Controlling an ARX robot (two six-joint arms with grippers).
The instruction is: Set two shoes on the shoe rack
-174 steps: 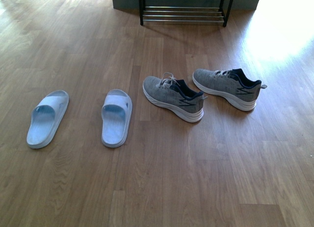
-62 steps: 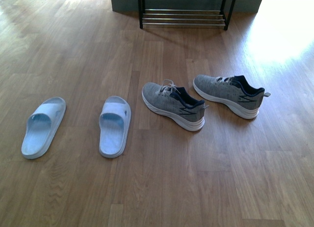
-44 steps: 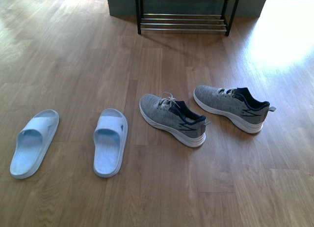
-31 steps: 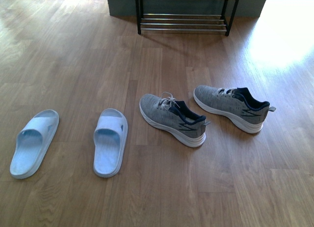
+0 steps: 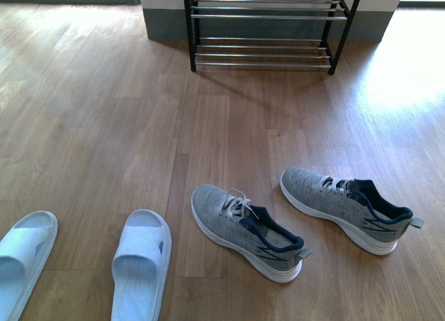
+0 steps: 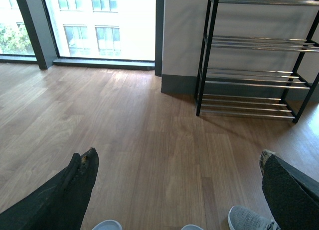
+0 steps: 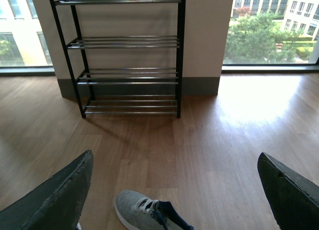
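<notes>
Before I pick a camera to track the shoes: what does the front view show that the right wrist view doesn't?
Only the front view: the two slippers and both sneakers together. Only the right wrist view: the rack up to its top shelf, trees outside a window, and the right gripper, open. Both: the rack's lower shelves, one sneaker, the wood floor.

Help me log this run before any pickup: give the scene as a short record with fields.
rack: black-framed rack with silver rods, no shoes on it
sneakers: grey sneakers on the floor, apart, short of the rack
slippers: pale blue slippers on the floor, left of the sneakers
left gripper: left gripper open, holding nothing
right gripper: right gripper open, holding nothing
status: no shoe placed yet
</notes>
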